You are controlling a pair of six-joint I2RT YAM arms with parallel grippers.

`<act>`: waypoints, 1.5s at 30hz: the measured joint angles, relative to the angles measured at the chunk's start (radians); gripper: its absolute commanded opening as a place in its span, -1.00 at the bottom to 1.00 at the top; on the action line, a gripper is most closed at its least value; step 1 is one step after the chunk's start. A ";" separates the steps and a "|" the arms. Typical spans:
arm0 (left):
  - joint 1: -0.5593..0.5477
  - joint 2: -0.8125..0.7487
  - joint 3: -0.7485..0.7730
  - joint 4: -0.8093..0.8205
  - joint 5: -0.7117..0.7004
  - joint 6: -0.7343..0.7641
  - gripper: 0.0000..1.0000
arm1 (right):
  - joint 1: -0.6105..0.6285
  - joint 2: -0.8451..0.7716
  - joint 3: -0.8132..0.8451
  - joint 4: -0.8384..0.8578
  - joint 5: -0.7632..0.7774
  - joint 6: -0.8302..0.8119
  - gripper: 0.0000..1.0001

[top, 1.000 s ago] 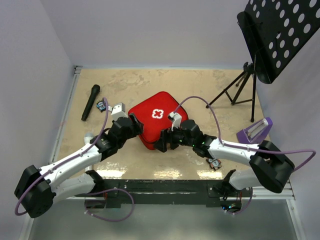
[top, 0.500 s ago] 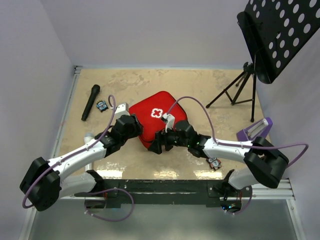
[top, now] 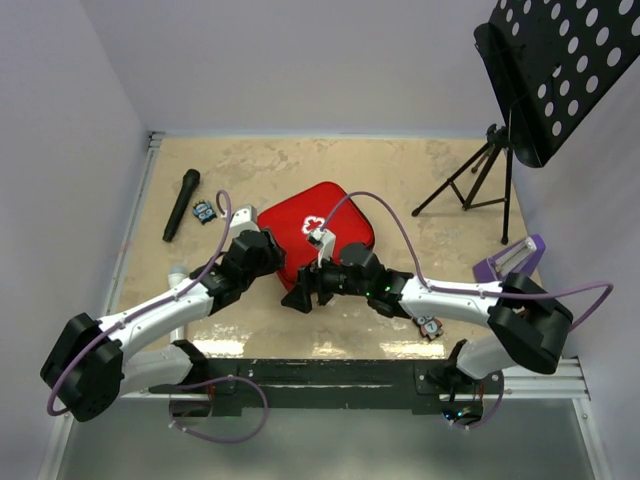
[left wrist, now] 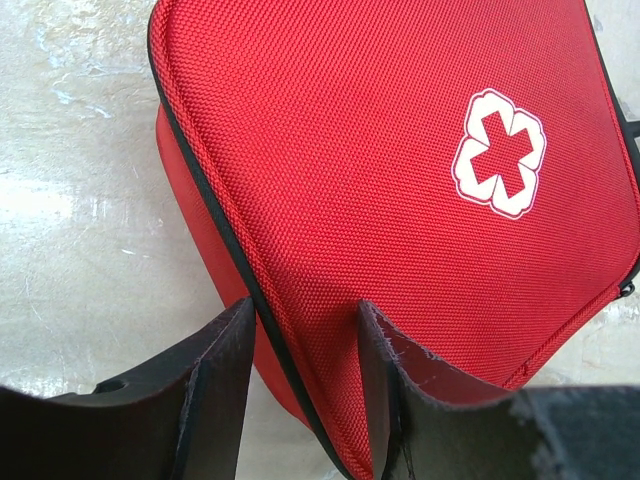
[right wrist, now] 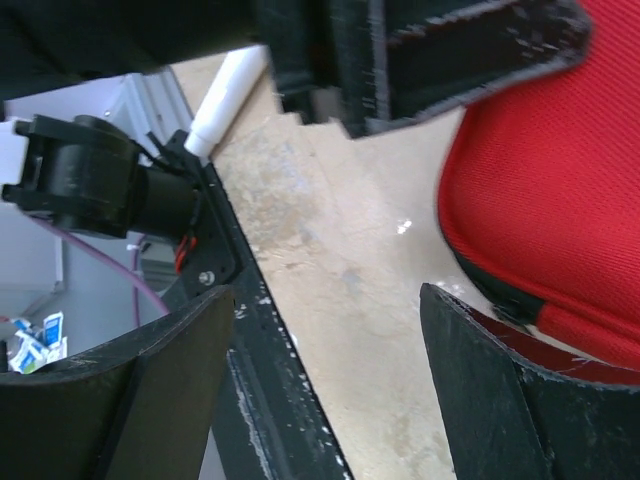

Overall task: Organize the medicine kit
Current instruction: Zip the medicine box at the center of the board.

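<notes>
Medicine kit, a red rounded-square soft zip case with a white cross on its lid (top: 288, 228), lying lid-up and seemingly closed at the middle of the mottled beige tabletop (top: 420, 170). Left gripper (left wrist: 305, 320) sits at the case's left corner, jaws a little apart, with the black zipper seam (left wrist: 207, 200) running between them. Whether the pads press the fabric cannot be told. Right gripper (right wrist: 325, 300) hangs wide open just off the near corner, with bare tabletop between its fingers and the case's edge beside one of them.

Judged step: getting the case open. The left gripper would serve best as an anchor, bearing down on its corner so the light case cannot slide. The right should come in low along the seam and close only on the lid's lip or the zipper pull, never on both halves together. What looks like a small black pull shows at the case's edge, at the right of the left wrist view. Soft fabric may buckle, so a slow lift suits it.
</notes>
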 measured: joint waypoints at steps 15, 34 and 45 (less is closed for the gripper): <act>0.011 -0.144 -0.031 0.001 0.017 0.039 0.63 | -0.031 -0.296 0.015 -0.138 0.284 -0.011 0.26; -0.299 -0.284 -0.257 0.155 0.163 0.040 0.41 | -0.169 -0.047 0.103 -0.297 0.421 -0.085 0.04; -0.299 -0.141 -0.345 0.419 0.142 0.031 0.27 | -0.169 -0.047 0.103 -0.301 0.441 -0.095 0.04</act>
